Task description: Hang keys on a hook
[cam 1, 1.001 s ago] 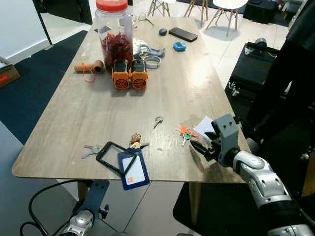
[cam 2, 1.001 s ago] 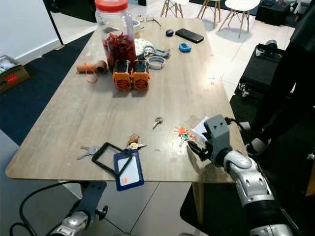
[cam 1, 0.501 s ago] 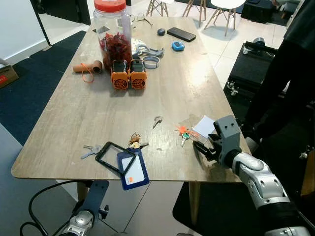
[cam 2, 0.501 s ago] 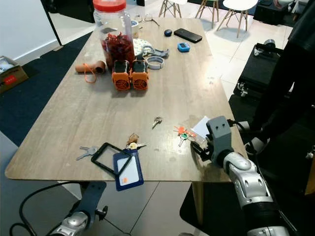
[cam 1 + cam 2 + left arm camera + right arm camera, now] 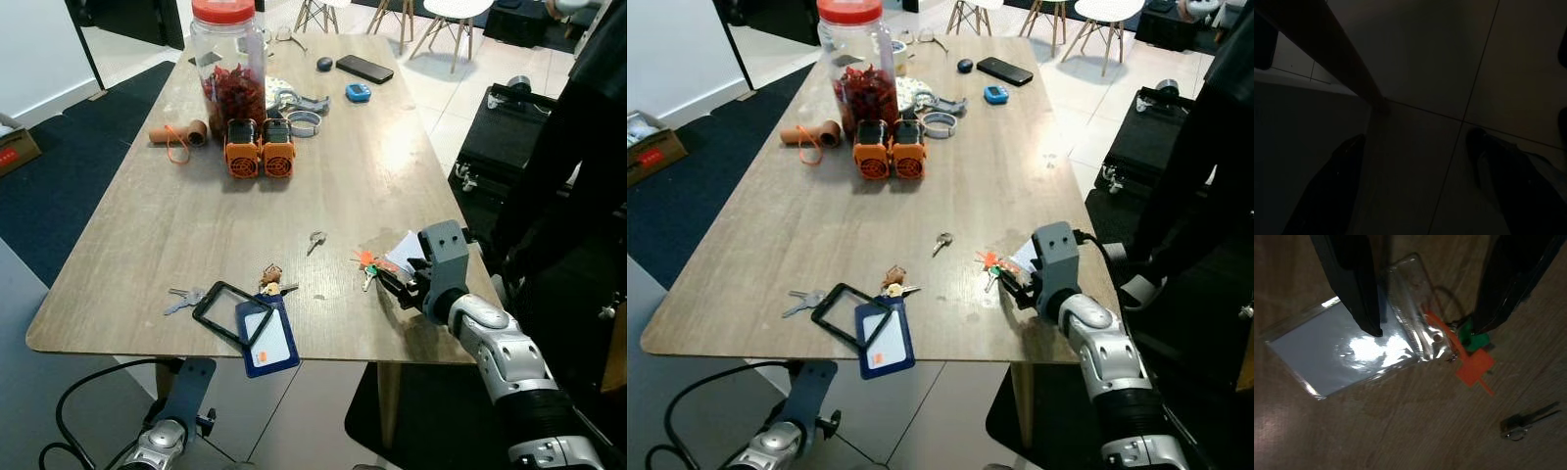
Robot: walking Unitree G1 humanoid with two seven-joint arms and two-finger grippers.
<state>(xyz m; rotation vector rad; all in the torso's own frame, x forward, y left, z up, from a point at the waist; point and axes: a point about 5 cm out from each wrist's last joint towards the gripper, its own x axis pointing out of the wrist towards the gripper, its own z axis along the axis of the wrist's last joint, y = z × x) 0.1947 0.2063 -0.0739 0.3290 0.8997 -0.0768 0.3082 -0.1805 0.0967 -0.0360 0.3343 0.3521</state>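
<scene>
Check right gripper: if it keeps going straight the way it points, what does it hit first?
Most likely the clear badge sleeve with the orange and green keys clipped to it, on the table. The right gripper, fingers open, straddles them. How far above, I can't tell.

Keys (image 5: 366, 264) on worktop (image 5: 186, 211) near right edge, just left of right claw (image 5: 390, 286); lanyard holder (image 5: 252, 328) at front edge; jar (image 5: 230, 65) far behind.

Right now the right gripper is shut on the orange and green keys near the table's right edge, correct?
Not quite. The right gripper is open, fingers spread above the orange and green keys and their clear badge sleeve, holding nothing. The right wrist view shows this. The rest is right.
</scene>
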